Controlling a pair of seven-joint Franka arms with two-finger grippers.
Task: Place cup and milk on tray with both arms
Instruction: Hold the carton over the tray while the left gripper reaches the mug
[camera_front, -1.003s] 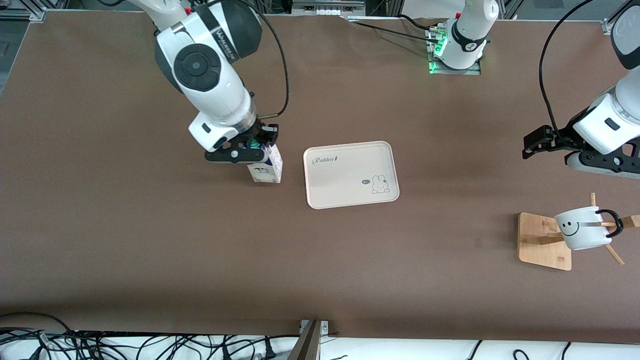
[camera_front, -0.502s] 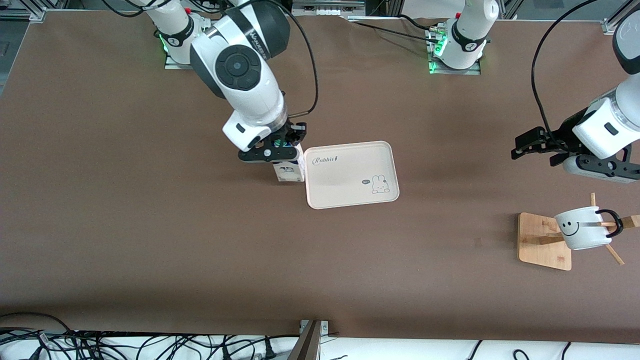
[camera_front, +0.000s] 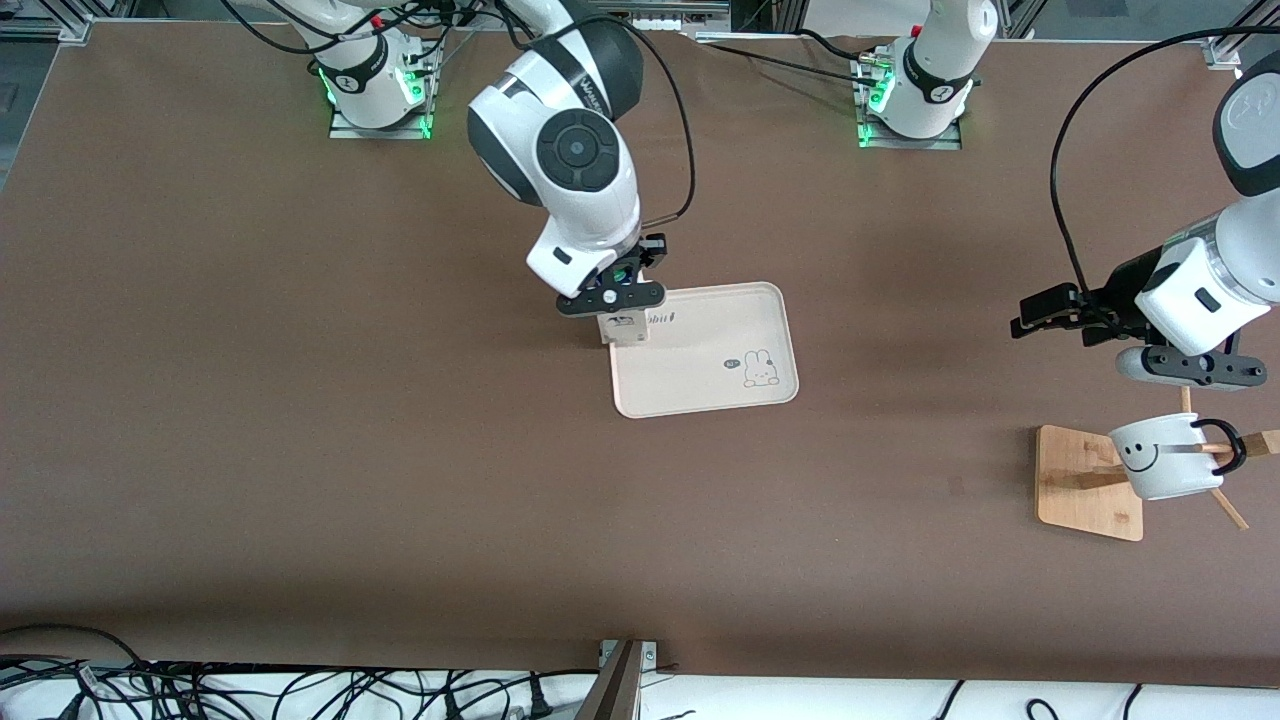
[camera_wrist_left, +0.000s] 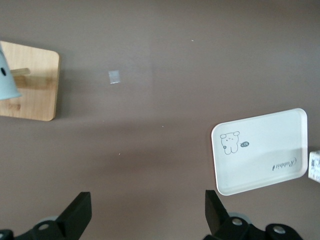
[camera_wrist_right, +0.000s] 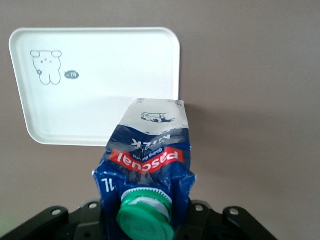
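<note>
My right jaws (camera_front: 622, 292) pinch the milk (camera_front: 622, 327) over the tray's (camera_front: 700, 380) edge. My left jaws (camera_front: 1190, 368), spread wide, hang above bare table, off to the side of the cup (camera_front: 1165, 460).

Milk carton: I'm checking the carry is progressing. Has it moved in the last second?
Yes. The milk carton, gripped by the right hand, went toward the tray and now overlaps its edge.
</note>
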